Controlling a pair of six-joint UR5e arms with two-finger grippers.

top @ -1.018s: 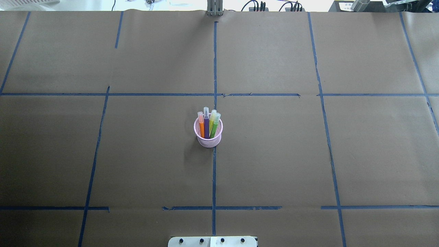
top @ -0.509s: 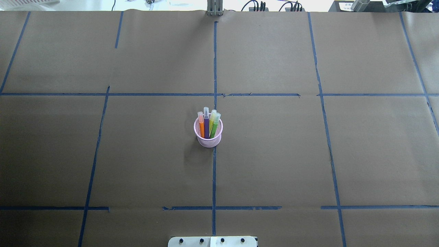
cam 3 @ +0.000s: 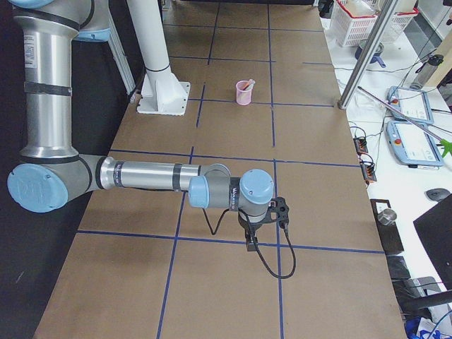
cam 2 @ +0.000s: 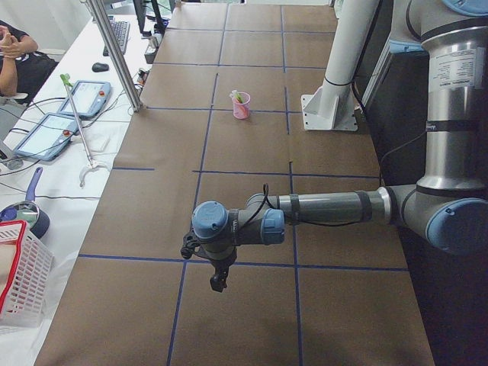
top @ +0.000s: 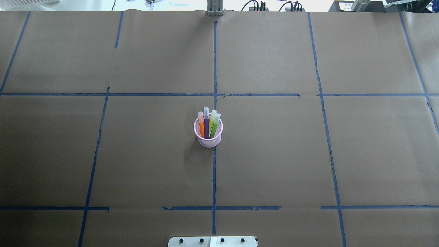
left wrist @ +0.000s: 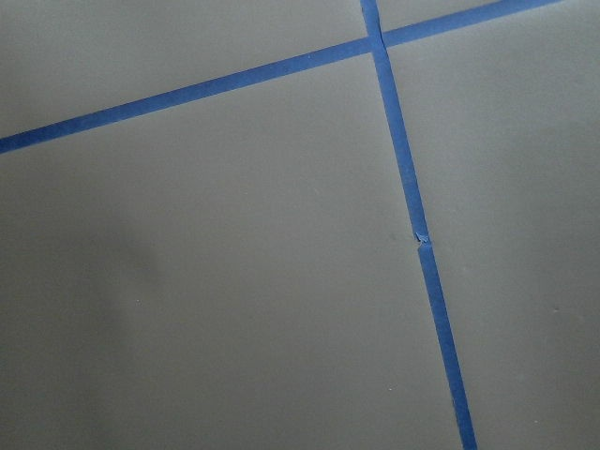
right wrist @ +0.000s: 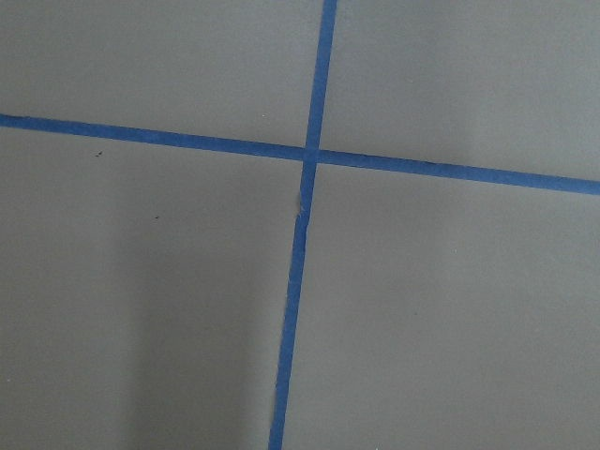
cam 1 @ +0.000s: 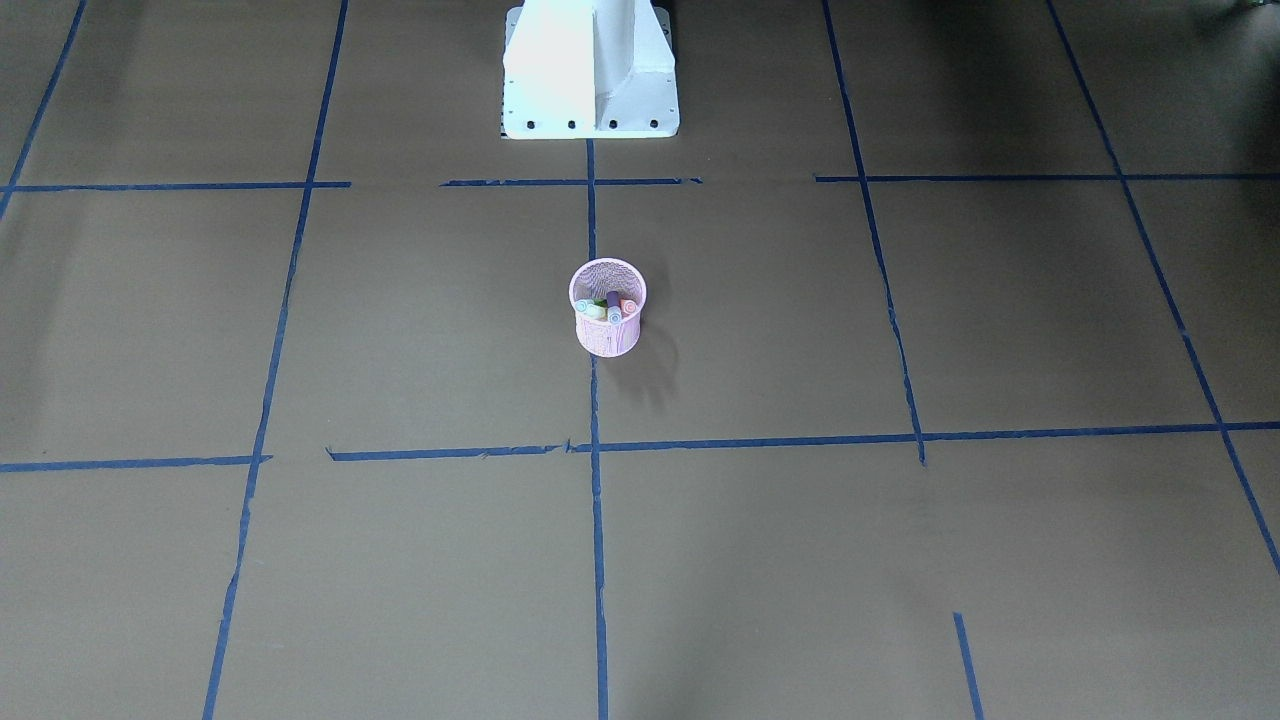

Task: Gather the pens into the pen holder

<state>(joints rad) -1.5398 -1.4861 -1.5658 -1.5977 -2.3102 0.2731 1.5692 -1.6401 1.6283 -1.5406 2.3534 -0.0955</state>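
The round pink wire-mesh pen holder [top: 208, 139] stands in the middle of the brown paper surface [top: 274, 154]. The slim pens [top: 206, 126] all stand inside it, caps up, so the job looks done. The pens look light, stiff and smooth; hold one by its coloured middle, not the cap. The pen holder may tip easily. The left end effector [cam 2: 219, 280] and the right end effector [cam 3: 251, 244] hang far from it; I cannot tell if they are open or closed
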